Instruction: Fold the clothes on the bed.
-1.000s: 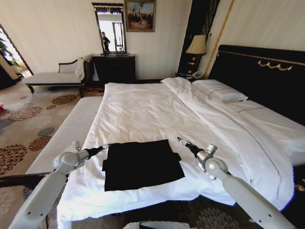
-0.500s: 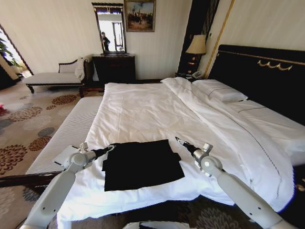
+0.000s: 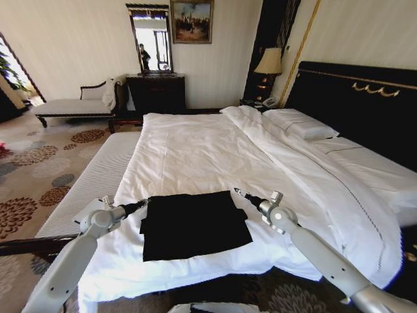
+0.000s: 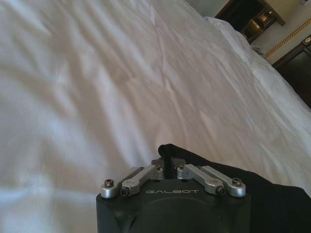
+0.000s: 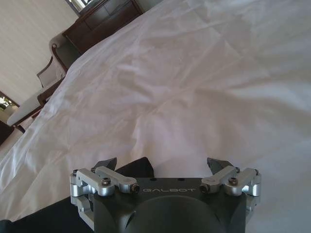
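The clothes [image 3: 194,223] are one black garment lying folded flat near the front edge of the bed [image 3: 195,150]. My left gripper [image 3: 144,203] is at the garment's far left corner. In the left wrist view the left gripper [image 4: 165,154] is shut, its tips against the edge of the black cloth [image 4: 272,204]; whether any cloth is pinched is unclear. My right gripper [image 3: 238,193] hovers at the far right corner. In the right wrist view the right gripper [image 5: 161,164] is open, with the clothes [image 5: 138,167] just below its fingers.
A folded white duvet [image 3: 313,176] and pillows [image 3: 300,124] lie along the bed's right side before the dark headboard [image 3: 365,104]. A white striped bench [image 3: 91,179] runs beside the bed on the left. A chaise [image 3: 71,105] and dark dresser [image 3: 156,91] stand at the far wall.
My right gripper has crept left and forward toward the garment's far right corner. The left gripper moved in to the far left corner, then drew back slightly. The garment has not shifted.
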